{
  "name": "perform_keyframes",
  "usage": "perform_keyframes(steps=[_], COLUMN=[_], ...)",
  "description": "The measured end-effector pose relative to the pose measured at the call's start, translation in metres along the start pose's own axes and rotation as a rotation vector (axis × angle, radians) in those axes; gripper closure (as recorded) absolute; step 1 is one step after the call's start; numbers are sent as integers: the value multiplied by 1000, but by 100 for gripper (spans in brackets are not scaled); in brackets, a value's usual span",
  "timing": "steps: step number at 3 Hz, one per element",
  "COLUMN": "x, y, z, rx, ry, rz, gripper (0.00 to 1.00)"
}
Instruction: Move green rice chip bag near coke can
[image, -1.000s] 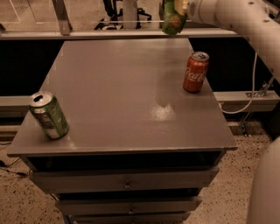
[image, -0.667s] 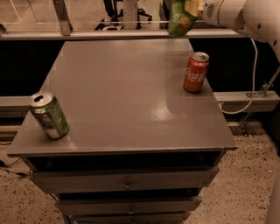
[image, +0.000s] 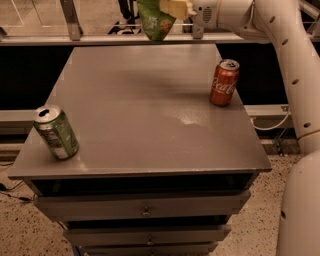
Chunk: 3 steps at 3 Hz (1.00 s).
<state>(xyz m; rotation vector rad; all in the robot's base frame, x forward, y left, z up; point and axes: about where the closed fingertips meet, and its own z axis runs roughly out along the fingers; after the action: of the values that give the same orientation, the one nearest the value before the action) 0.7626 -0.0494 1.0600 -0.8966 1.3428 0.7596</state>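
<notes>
One table (image: 140, 125) under end effector (image: 172, 7), bag (image: 155, 22)

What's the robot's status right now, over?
Gripper above far edge of table, jaws shut on green rice chip bag. Bag aloft, not yet beside coke can. Green soda can stands at near corner, off the path.

Green chip bag (image: 155, 24) in cream hand (image: 173, 8) at top; red coke can (image: 223, 83).

Gripper (image: 173, 8), bag (image: 155, 22) above table (image: 140, 125), far edge
</notes>
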Motion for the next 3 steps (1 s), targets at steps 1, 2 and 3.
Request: perform_keyframes(steps=[1,2,3], x=[14,37,57], y=[13,11,3], z=[-1,-22,-44], rx=[-55,-45,-29], ry=[67,172,238], rz=[-101,-154,-177], gripper=[100,100,100])
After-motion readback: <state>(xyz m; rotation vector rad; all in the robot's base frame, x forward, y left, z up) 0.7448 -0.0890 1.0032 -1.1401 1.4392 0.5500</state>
